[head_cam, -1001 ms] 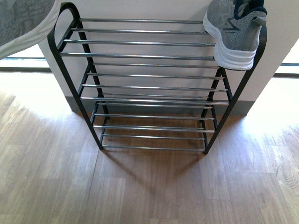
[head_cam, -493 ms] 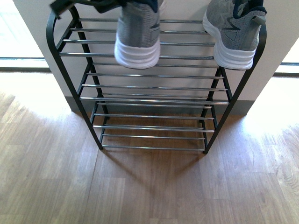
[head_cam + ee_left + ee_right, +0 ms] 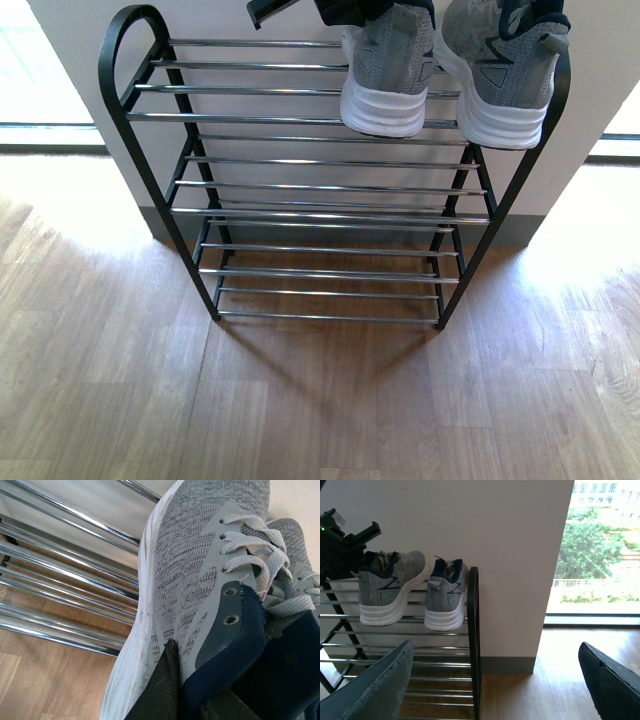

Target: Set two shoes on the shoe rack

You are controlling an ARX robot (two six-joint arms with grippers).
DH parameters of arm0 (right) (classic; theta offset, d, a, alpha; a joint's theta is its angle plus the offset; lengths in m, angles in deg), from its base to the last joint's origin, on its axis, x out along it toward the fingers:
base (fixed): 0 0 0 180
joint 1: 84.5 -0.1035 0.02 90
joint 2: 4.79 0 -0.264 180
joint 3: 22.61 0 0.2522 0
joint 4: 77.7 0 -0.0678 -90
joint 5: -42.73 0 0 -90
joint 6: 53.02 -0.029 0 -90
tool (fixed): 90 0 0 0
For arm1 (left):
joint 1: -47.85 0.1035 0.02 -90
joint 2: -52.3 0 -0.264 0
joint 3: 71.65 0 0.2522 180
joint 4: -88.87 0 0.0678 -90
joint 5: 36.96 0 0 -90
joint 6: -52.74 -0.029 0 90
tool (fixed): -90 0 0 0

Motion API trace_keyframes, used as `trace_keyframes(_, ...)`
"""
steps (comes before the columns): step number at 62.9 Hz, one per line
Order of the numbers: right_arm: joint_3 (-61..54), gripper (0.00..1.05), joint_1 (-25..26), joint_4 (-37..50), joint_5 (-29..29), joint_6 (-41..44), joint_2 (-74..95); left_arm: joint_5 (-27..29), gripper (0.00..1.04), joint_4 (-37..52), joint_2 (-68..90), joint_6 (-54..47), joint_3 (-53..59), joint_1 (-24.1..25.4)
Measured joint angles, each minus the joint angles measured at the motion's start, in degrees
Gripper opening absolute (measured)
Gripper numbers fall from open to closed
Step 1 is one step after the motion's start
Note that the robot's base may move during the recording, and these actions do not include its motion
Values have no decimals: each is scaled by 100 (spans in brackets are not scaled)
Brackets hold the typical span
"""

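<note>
the left gripper [image 3: 227,687] clamps the collar of the grey sneaker [image 3: 385,75] on the top tier of the shoe rack [image 3: 250,90] beside its mate [image 3: 500,80], where the overhanging heel could tip it off on release; the right gripper [image 3: 505,680] gapes empty.

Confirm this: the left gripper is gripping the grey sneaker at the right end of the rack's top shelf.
Not quite. The left gripper grips the inner sneaker, the one nearer the shelf's middle. The end sneaker stands free beside it at the right end of the rack. The front view shows this.
</note>
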Motion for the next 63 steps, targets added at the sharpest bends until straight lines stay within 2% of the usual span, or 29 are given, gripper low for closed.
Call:
trace_keyframes(17,0,96,0,0,2,0,0,-219,2,-225,450,-302,-437,4)
trace_keyframes(47,0,96,0,0,0,0,0,-245,2,-367,704,-326,-824,-11)
trace_keyframes(49,0,96,0,0,0,0,0,-234,5,-365,704,-332,-824,-11)
trace_keyframes(63,0,96,0,0,0,0,0,11,46,-74,450,-437,-343,-9)
